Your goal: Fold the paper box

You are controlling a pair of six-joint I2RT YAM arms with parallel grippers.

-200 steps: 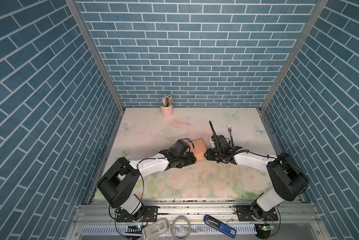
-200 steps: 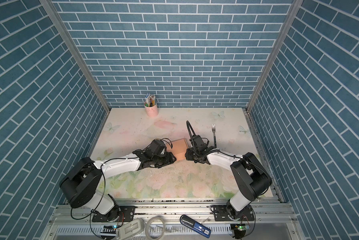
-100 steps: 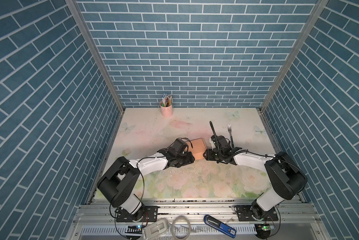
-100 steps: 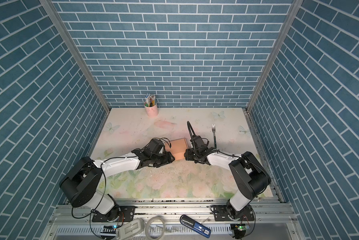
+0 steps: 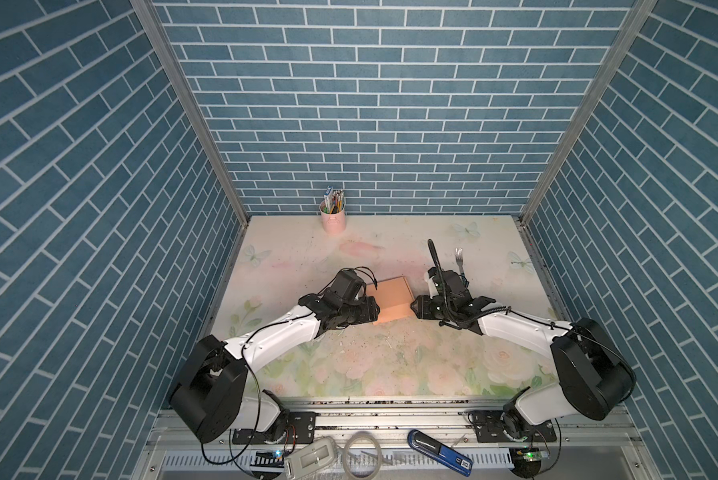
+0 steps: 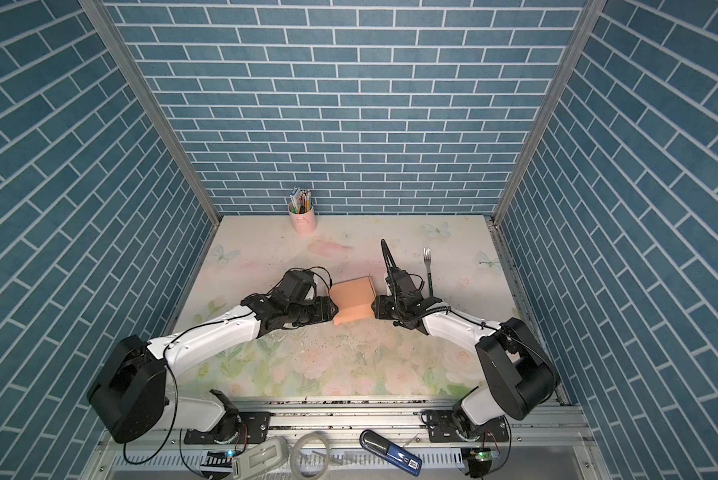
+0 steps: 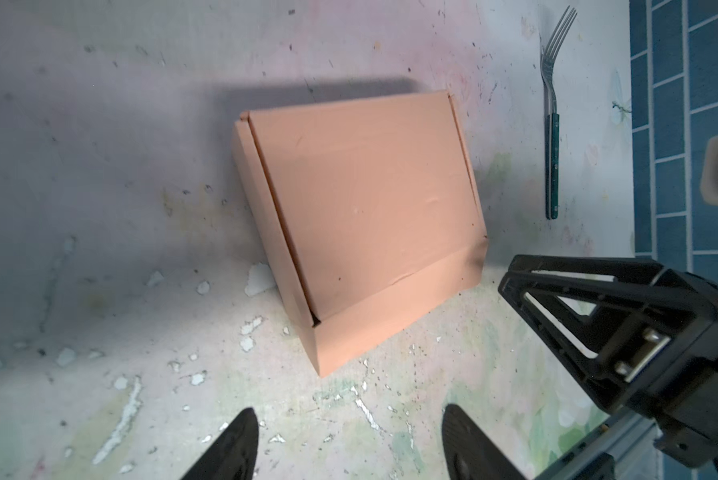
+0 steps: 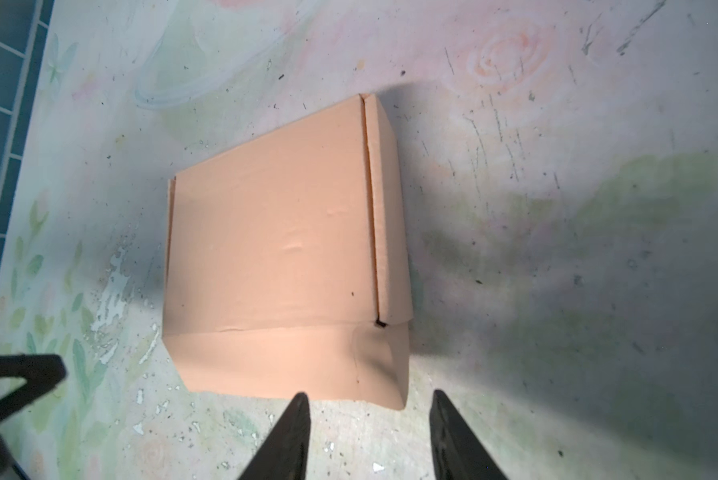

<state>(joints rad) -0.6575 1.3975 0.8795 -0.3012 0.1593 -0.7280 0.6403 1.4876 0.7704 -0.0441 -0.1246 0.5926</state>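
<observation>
The paper box is a peach-orange cardboard box, folded shut with its lid down, lying flat mid-table between my two arms. My left gripper is open just off the box's left corner, with bare table between its fingers. My right gripper is open at the box's right end, its fingertips level with the dented corner and holding nothing. The lid seam runs along one long side.
A fork lies behind the right arm. A pink cup of pens stands at the back wall. Blue brick walls close three sides. Tools and a tape ring lie on the front rail.
</observation>
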